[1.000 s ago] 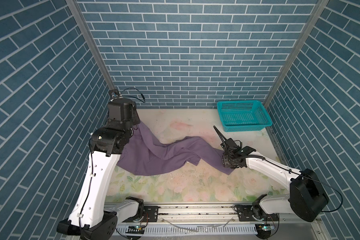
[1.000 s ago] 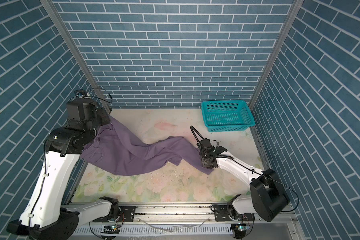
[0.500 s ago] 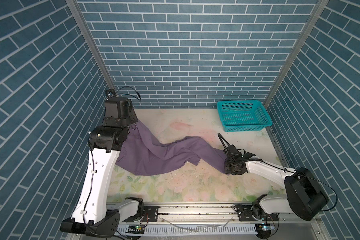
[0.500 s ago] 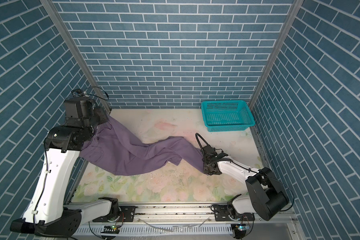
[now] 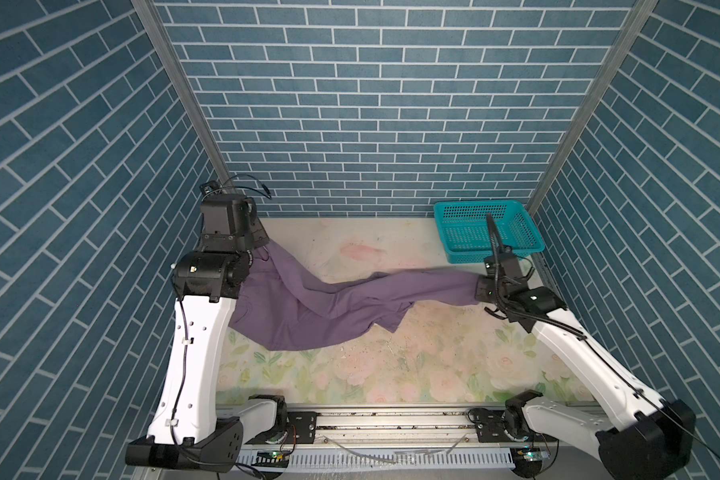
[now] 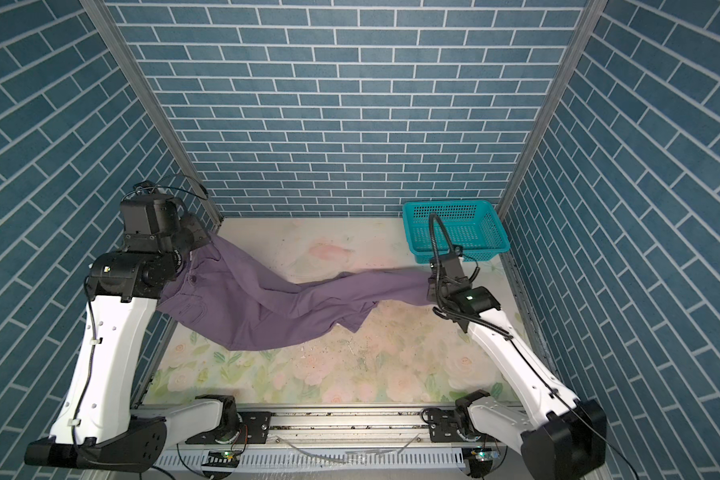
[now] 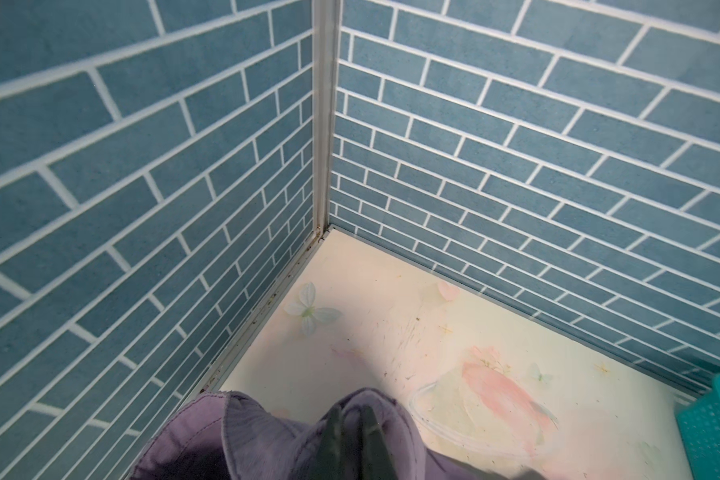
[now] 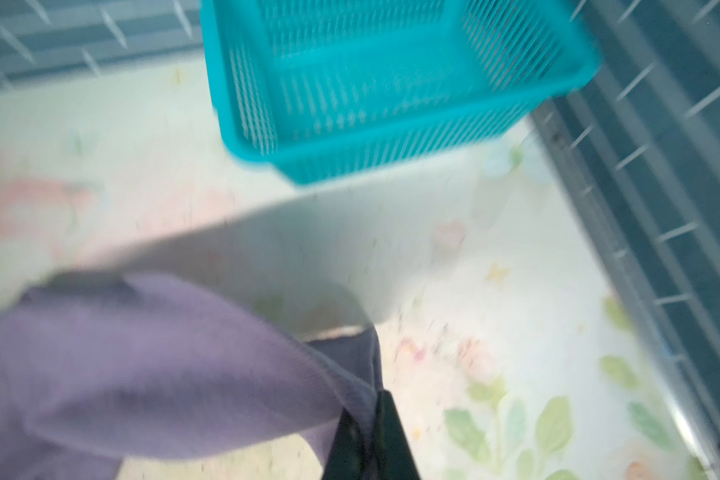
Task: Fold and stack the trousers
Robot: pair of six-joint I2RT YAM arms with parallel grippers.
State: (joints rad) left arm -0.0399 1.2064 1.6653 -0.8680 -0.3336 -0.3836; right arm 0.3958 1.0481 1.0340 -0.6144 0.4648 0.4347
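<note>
The right gripper [image 5: 481, 289] was clamped tight on the end of one leg of the trousers [image 5: 329, 303], and the right wrist view showed it plainly: dark fingers [image 8: 387, 436] pinched together on the purple hem [image 8: 350, 386], though that picture was blurred. Over on the left of both top views, the left gripper [image 6: 202, 243] was closed too, biting the waist end of the cloth, and in the left wrist view its fingertips [image 7: 371, 432] sat buried in bunched purple fabric [image 7: 246, 440].

Between the two, the trousers ran as one long band across the middle of the frame, from the left gripper near the back-left corner of the table [image 5: 391, 365] to the right gripper right of centre. The held leg was pulled out nearly straight. The broad seat part drooped lower left of centre, and the other leg hung loose, its hem [image 5: 391, 324] lying on the floral surface just right of centre.

Just above the right gripper in the frame sat the teal basket [image 5: 466, 257], tucked into the table's back-right corner, apart from the cloth.
</note>
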